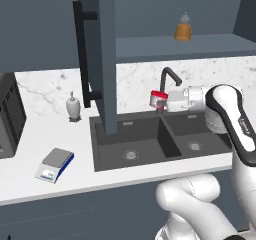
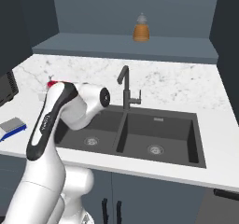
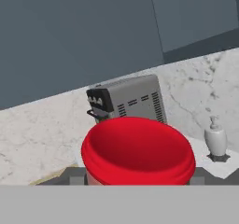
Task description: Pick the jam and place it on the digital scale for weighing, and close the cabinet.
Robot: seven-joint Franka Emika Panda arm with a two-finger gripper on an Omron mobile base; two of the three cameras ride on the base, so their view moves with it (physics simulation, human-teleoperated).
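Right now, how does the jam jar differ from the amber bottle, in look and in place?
The jam is a short pale jar with a red lid; the amber bottle is taller, orange with a pale cap. The jam is held by the pincer above the sink; the amber bottle stands on the open cabinet's shelf. Both stand upright.

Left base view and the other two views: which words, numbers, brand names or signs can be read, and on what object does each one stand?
No text can be read.
Arm: small light lettering on the black strip, too blurred to read.
Scale: front display is pale, no digits legible.
Jam: held in the hand, no readable label.
Microwave: dark control panel, no readable marks.
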